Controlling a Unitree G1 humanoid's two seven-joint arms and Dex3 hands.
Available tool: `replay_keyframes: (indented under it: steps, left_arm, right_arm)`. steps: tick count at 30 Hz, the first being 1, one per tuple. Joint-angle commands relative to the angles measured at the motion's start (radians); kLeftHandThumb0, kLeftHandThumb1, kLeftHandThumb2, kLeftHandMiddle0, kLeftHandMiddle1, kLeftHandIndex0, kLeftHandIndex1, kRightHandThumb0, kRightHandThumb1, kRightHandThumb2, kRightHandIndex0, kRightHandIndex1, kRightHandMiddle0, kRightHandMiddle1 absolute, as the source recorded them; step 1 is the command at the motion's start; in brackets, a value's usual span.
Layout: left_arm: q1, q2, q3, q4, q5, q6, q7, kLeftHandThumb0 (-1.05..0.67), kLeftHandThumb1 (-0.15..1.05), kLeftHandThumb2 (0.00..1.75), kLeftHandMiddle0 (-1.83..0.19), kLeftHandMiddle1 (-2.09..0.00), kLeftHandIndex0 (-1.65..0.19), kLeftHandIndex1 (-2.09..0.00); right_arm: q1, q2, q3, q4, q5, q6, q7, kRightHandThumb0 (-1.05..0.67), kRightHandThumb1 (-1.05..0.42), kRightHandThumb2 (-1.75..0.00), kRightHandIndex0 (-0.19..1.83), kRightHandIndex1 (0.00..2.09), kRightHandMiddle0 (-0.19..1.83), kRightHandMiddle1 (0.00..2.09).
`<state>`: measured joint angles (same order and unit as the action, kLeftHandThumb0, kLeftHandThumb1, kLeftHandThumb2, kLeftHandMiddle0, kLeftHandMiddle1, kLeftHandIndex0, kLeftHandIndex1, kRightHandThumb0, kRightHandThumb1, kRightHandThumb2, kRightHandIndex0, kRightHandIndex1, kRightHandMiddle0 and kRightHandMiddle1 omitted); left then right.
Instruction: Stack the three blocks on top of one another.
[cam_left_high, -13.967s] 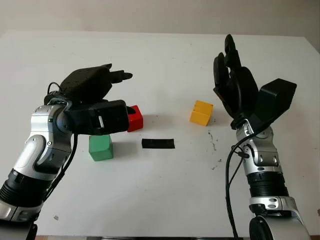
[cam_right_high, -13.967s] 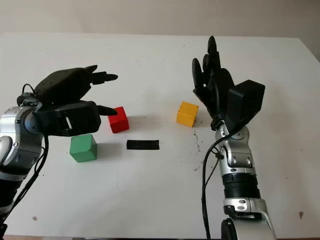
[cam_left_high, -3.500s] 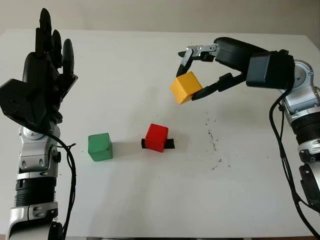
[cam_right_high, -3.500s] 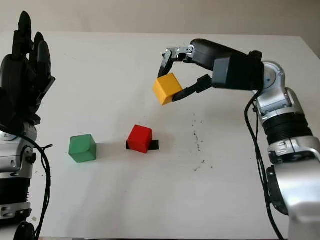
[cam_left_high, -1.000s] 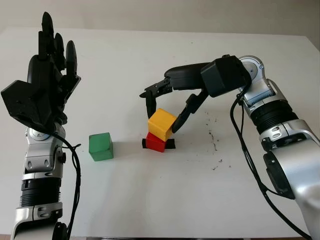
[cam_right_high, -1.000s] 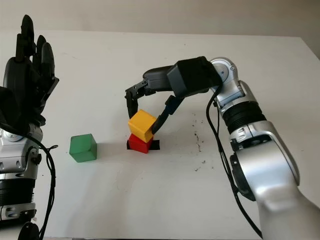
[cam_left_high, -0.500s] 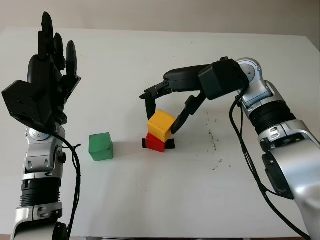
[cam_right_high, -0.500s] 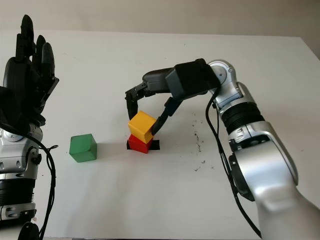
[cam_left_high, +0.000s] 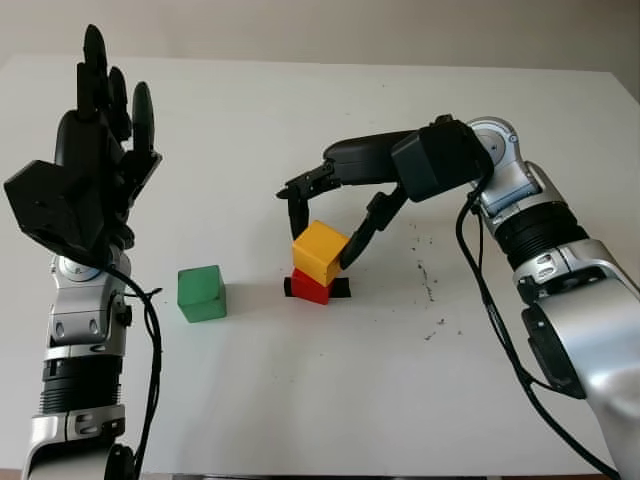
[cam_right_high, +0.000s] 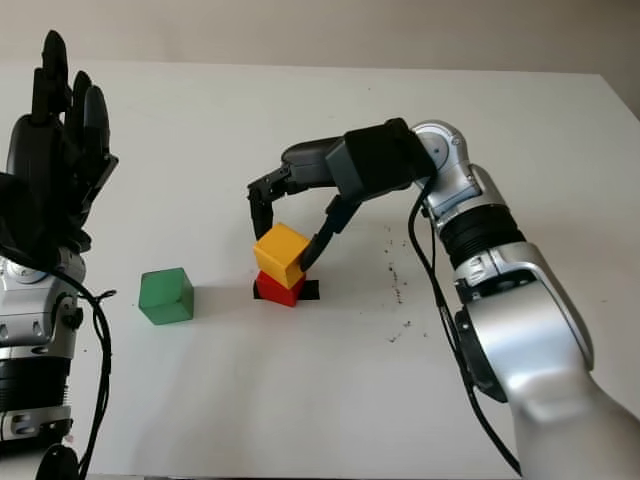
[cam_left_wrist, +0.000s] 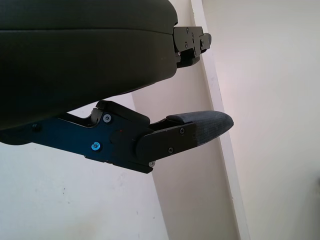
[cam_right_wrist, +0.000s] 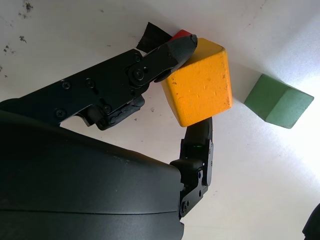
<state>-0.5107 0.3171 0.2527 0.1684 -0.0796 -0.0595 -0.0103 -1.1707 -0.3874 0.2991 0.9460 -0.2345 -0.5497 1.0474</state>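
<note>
Right hand (cam_left_high: 322, 222) reaches over the middle of the white table (cam_left_high: 330, 400), fingers pinching the yellow block (cam_left_high: 320, 252) from two sides. In the right wrist view one fingertip (cam_right_wrist: 181, 47) presses the block's upper edge and another finger (cam_right_wrist: 200, 145) sits against the opposite face. Yellow block sits on top of the red block (cam_left_high: 309, 287), turned slightly askew to it. Red block stands on a strip of black tape (cam_left_high: 340, 288) stuck to the table.

Green block (cam_left_high: 202, 293) stands alone on the table, left of the two-block stack and apart from it, touched by nothing.

Left hand (cam_left_high: 85, 170) is raised upright at the left side, well above the table, open, holding nothing. Small dark specks (cam_left_high: 428, 285) mark the table right of the stack.
</note>
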Motion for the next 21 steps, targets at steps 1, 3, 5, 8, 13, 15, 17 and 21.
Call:
replay_keyframes:
  steps: [1,3,5,8,13,15,17,21]
  left_arm:
    - [0.01,0.001,0.001,-0.026,0.004,0.004,0.004,-0.62,1.05,0.63,0.06,-0.05,0.12,-0.05]
    - [0.011,0.0,0.001,-0.027,0.002,0.001,0.002,-0.61,1.05,0.63,0.06,-0.05,0.12,-0.06]
    - [0.011,0.0,0.002,-0.028,-0.001,0.001,-0.001,-0.62,1.05,0.63,0.06,-0.06,0.11,-0.06]
    - [0.014,-0.002,0.002,-0.033,0.0,0.007,0.003,-0.61,1.05,0.63,0.05,-0.06,0.11,-0.06]
    - [0.013,-0.005,0.003,-0.038,-0.005,0.017,0.004,-0.62,1.05,0.63,0.05,-0.06,0.1,-0.06]
    - [0.015,-0.004,0.002,-0.04,-0.005,0.017,0.002,-0.62,1.05,0.63,0.05,-0.06,0.1,-0.06]
    - [0.015,-0.003,0.001,-0.041,-0.003,0.019,0.005,-0.62,1.05,0.63,0.04,-0.06,0.1,-0.07]
    - [0.014,-0.001,0.002,-0.035,-0.002,0.013,0.002,-0.63,1.05,0.62,0.04,-0.06,0.09,-0.07]
  right_arm:
    - [-0.021,0.001,0.004,-0.001,0.0,-0.004,0.0,-0.46,-0.94,-0.05,0.19,0.06,0.44,1.46]
    - [-0.02,-0.001,0.006,-0.001,-0.006,-0.01,-0.008,-0.48,-0.94,-0.05,0.19,0.06,0.45,1.46]
    - [-0.018,-0.003,0.007,-0.004,-0.013,-0.005,-0.02,-0.49,-0.94,-0.05,0.19,0.06,0.45,1.47]
    - [-0.014,-0.006,0.004,-0.008,-0.016,0.011,-0.032,-0.48,-0.92,-0.05,0.18,0.05,0.39,1.41]
    - [-0.012,-0.013,0.002,-0.021,-0.02,0.024,-0.033,-0.44,-0.9,-0.05,0.12,0.03,0.24,1.21]
    - [-0.011,-0.015,-0.001,-0.028,-0.019,0.03,-0.033,-0.43,-0.9,-0.05,0.1,0.03,0.22,1.17]
    - [-0.011,-0.018,-0.004,-0.034,-0.016,0.042,-0.031,-0.41,-0.91,-0.06,0.07,0.02,0.19,1.13]
    - [-0.015,-0.026,-0.004,-0.046,-0.014,0.059,-0.022,-0.43,-0.9,-0.05,0.02,0.01,0.11,1.06]
